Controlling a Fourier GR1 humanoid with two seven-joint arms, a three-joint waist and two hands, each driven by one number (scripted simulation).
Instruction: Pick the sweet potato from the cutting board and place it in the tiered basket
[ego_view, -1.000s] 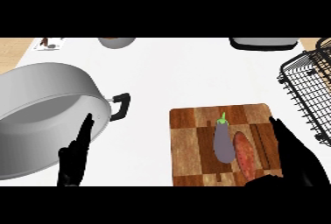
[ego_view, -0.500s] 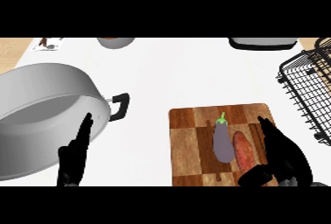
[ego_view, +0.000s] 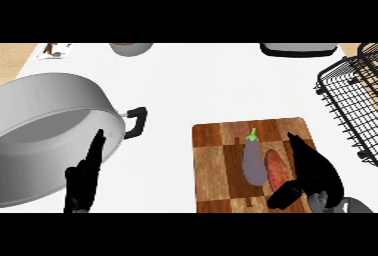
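A wooden cutting board (ego_view: 218, 165) lies at the lower right of the counter. On it a purple eggplant (ego_view: 254, 161) with a green stem lies beside a reddish sweet potato (ego_view: 276, 171). My right hand (ego_view: 314, 171) hovers over the sweet potato's right side, fingers straight and pointing up the board, thumb below the potato's near end. It partly hides the potato. The black wire tiered basket (ego_view: 347, 100) stands at the right edge. My left hand (ego_view: 85, 177) rests at the lower left, fingers up, in front of the pot.
A large grey pot (ego_view: 52, 130) with a black handle (ego_view: 135, 122) fills the left side. At the far edge sit a small bowl (ego_view: 131, 48) and a dark-rimmed tray (ego_view: 297, 49). White counter lies between the pot and the board.
My right hand has moved left and forward over the board, closing in on the sweet potato. The left hand has stayed still.
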